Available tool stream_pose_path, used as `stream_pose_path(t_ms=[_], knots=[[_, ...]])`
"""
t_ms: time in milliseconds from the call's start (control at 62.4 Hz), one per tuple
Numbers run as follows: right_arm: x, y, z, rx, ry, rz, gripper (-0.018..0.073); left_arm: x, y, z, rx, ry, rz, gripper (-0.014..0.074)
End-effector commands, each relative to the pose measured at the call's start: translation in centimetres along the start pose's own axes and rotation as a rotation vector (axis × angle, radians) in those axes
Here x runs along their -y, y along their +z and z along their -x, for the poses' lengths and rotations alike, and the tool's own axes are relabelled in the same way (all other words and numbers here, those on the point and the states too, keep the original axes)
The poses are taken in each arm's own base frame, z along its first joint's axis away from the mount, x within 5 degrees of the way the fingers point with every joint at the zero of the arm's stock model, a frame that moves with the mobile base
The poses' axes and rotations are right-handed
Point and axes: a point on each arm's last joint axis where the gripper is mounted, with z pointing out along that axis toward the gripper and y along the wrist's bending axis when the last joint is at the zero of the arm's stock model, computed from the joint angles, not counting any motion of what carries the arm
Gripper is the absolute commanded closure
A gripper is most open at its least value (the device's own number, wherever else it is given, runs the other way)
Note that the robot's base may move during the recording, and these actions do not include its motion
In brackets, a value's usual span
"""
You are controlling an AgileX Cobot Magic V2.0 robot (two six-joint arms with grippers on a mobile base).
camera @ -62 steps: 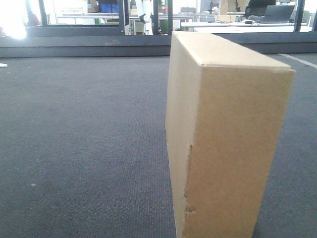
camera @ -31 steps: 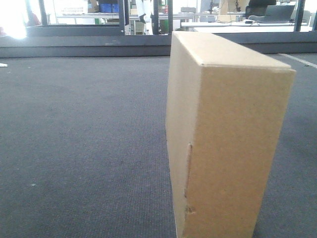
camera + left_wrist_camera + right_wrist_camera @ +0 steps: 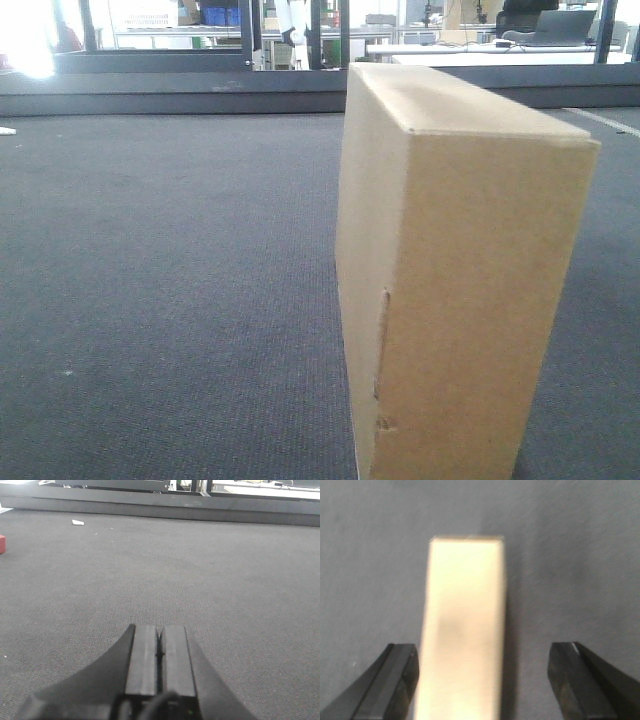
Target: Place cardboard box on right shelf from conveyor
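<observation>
A plain tan cardboard box (image 3: 450,280) stands on its narrow edge on the dark grey conveyor (image 3: 170,290), right of centre in the front view, a glued seam on its near face. From above, the right wrist view shows the cardboard box (image 3: 462,630) between the fingers of my right gripper (image 3: 482,665), which is open; the left finger (image 3: 395,675) is next to the box's left side, the right finger (image 3: 575,672) stands well apart from it. Over bare conveyor (image 3: 165,570) my left gripper (image 3: 159,640) is shut with nothing in it. The right shelf is out of view.
A dark raised rim (image 3: 170,85) runs along the belt's far edge, with window frames and tables behind it. A small red object (image 3: 2,544) and a white scrap (image 3: 77,522) lie on the belt at the far left.
The box looks a touch larger and shifted slightly right in the front view; otherwise nothing has visibly moved.
</observation>
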Motion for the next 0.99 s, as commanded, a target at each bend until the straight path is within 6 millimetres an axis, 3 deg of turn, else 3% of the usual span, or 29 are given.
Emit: stream_pose_path(t_ms=[0, 449, 978], knots=[[-0.6, -1.4, 0.8, 0.067, -0.002, 0.049, -0.0064, 0.0, 0.0, 0.6, 0.084, -0.006, 0.003, 0.0713], [-2.0, 0.9, 0.1, 0.011, -0.042, 0.033, -0.0064, 0.0, 0.0, 0.6, 0.084, -0.006, 0.003, 0.0713], [-1.8, 2.1, -0.5, -0.041, -0.018, -0.003, -0.0064, 0.0, 0.0, 0.6, 0.084, -0.006, 0.003, 0.0713]])
